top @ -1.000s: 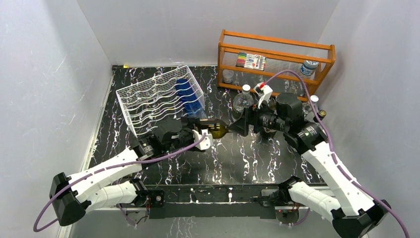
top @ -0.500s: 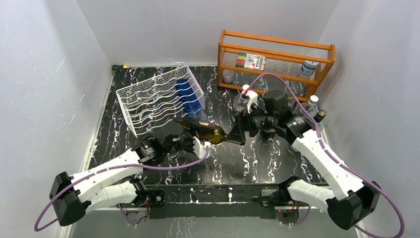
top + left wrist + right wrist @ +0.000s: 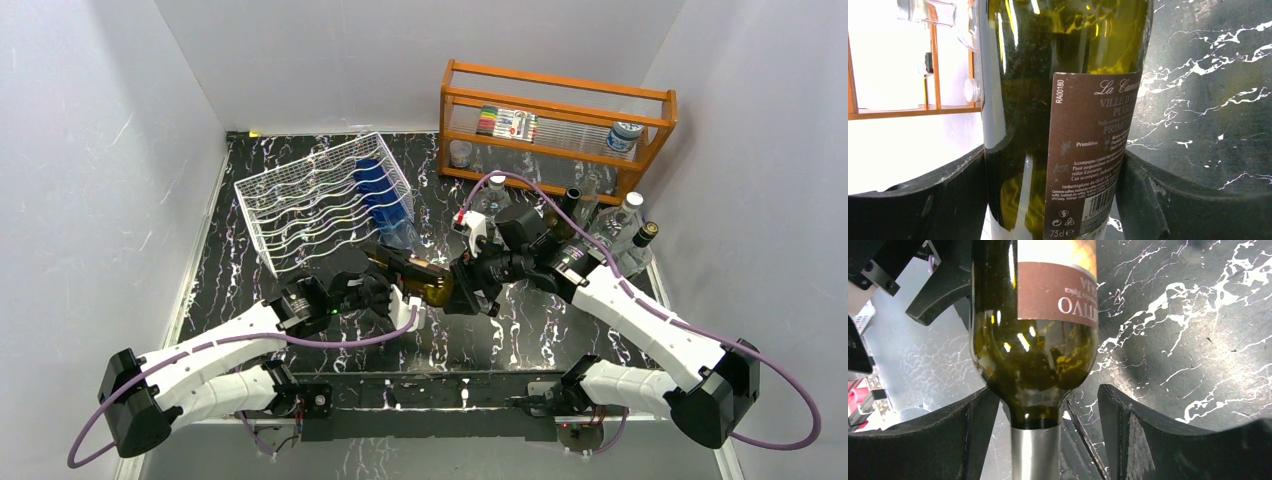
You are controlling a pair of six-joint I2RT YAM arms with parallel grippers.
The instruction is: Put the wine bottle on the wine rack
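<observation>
Top external view: left gripper clamps the dark green glass wine bottle over the table near the white wire wine rack; right gripper straddles its neck, not closed, seemingly a handover needing that closure next.

Right tool swung in toward the left tool, jaws narrowed around the wine bottle neck but not touching. Bottle swung with the left tool, neck end following the right tool. Glass bottles behind the right tool now uncovered.
</observation>
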